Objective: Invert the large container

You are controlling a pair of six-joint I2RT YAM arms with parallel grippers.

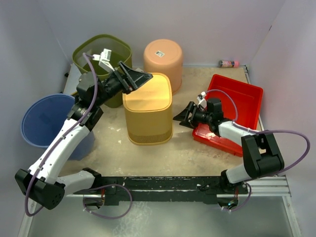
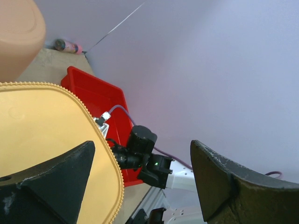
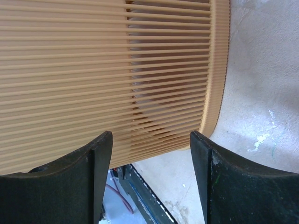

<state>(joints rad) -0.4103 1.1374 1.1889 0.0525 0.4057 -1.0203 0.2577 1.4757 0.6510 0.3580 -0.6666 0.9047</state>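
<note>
1. The mustard-yellow container [image 1: 148, 106] stands at the middle of the table [image 1: 197, 148] with its closed, flat base facing up. In the right wrist view its thick rim band meets the sandy surface, so it appears to sit mouth-down.

2. The left gripper [image 1: 138, 77] hovers over the container's back-left top edge with its fingers spread wide and nothing between them. The left wrist view looks down across the smooth yellow base. Whether one finger brushes that surface cannot be told.

3. The right gripper [image 1: 180, 117], fingers likewise spread and empty, faces the container's ribbed right wall from just beside it. The slatted side fills the gap between its fingers in the wrist view, but no contact is evident.

4. The arms flank the container from opposite sides, a placement suited to tipping and steadying a wide body that neither could pinch alone. With both grippers unclasped and the base up, the flip looks still to be done, and the likely next move is to close the right gripper.

5. Around it stand a peach tub [image 1: 163, 57], also base-up, a green bin [image 1: 101, 52], a blue bin [image 1: 44, 118], a red tray [image 1: 242, 96] and a small bottle [image 1: 228, 63] at the back wall.
</note>
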